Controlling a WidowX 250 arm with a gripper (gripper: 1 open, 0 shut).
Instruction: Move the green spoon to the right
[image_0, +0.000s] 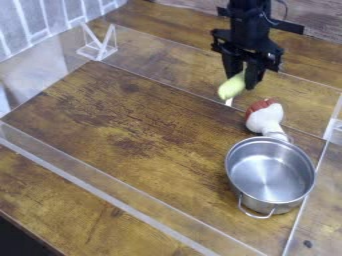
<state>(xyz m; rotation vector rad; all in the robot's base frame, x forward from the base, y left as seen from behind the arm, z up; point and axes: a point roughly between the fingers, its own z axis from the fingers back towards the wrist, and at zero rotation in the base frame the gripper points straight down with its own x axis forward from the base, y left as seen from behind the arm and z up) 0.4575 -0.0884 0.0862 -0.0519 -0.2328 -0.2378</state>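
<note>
— Hanging from above, the black robot gripper (241, 76) is seen near the far right part of the wooden counter (120, 120), pointed steeply downward. How are the fingers (231, 68) set?

— They are clenched on the small yellow-green pod-shaped plastic spoon (233, 88). The green spoon is pinched between the fingers at its upper end, and its lower rounded end is left showing just under the fingertips. Whether that lower end is touching the counter cannot be told from this view.

— What is found near the fingers?

— Just below and to the right of them, a red-and-white object (265, 117) is laid on the wood; it is close to the spoon but apart from it. Further below the fingers, toward the near right corner, a round steel pot (269, 174) is stood upright, with its small handle (258, 209) turned to the near edge. The pot is well apart from the fingers, and the red-and-white object is placed between the two.

— And to the other side?

— Well to the left of the fingers, at the far left, a clear plastic stand (95, 42) is seen. A low transparent wall (134, 205) is run around the wooden area in which the pot and the red-and-white object are kept.
</note>
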